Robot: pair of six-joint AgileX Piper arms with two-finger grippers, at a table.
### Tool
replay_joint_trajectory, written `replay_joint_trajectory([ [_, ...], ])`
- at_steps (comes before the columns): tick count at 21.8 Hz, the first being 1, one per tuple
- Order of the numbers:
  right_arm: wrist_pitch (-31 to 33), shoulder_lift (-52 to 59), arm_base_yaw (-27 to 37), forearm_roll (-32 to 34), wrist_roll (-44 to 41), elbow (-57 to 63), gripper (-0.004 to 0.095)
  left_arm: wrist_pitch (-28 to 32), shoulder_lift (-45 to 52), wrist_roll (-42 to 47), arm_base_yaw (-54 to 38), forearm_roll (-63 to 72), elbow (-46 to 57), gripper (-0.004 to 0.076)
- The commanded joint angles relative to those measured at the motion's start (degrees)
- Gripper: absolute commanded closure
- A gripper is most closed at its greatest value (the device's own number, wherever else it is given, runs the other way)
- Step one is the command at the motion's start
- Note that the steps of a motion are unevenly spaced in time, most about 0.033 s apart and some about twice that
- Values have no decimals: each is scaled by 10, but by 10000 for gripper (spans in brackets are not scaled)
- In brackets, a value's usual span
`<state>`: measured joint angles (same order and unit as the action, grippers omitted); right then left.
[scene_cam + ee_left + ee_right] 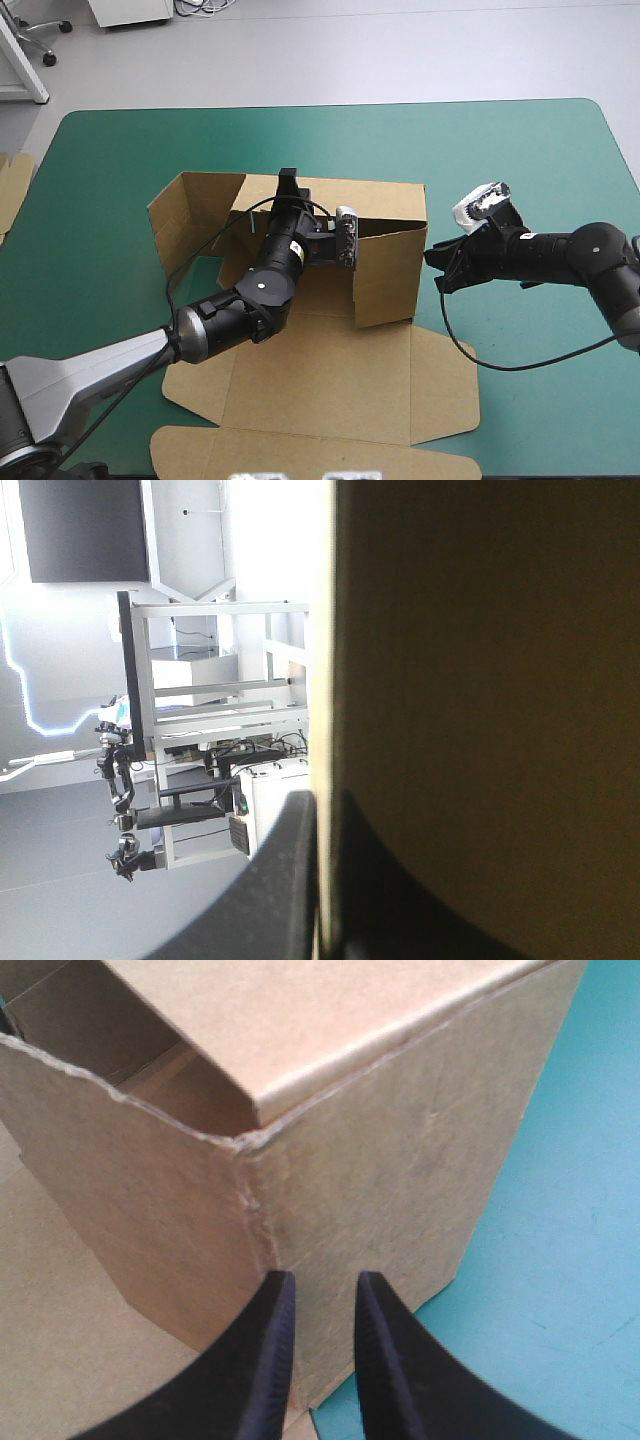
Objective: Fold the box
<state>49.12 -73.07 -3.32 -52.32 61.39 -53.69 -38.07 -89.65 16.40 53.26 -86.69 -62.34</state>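
Note:
The brown box (385, 270) stands in the middle of the teal-green table with its walls raised and a flat lid panel (330, 390) stretching toward the near edge. My left gripper (290, 185) reaches over the box to its far wall. In the left wrist view the wall (480, 680) runs edge-on between the two black fingers, so this gripper (322, 802) is shut on it. My right gripper (435, 268) sits just outside the right wall. In its own view the gripper (323, 1282) shows a narrow gap with nothing in it, pointing at the box's corner (400, 1160).
More brown board (12, 185) lies at the table's left edge. Bare teal-green cover (540, 170) stretches to the right of and beyond the box. The lid's side flaps (450, 385) lie flat at its left and right.

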Motion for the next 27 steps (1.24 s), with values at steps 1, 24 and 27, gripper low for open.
replay_joint_trajectory([
  [1,27,17,1,-19,-12,-16,691,3,20,8,4,-23,-14,738],
  [24,-17,-3,0,-74,2,-15,332,-3,12,0,8,9,-49,731],
  [27,-46,-4,0,-93,2,-15,333,-13,-3,-25,8,24,-59,731],
])
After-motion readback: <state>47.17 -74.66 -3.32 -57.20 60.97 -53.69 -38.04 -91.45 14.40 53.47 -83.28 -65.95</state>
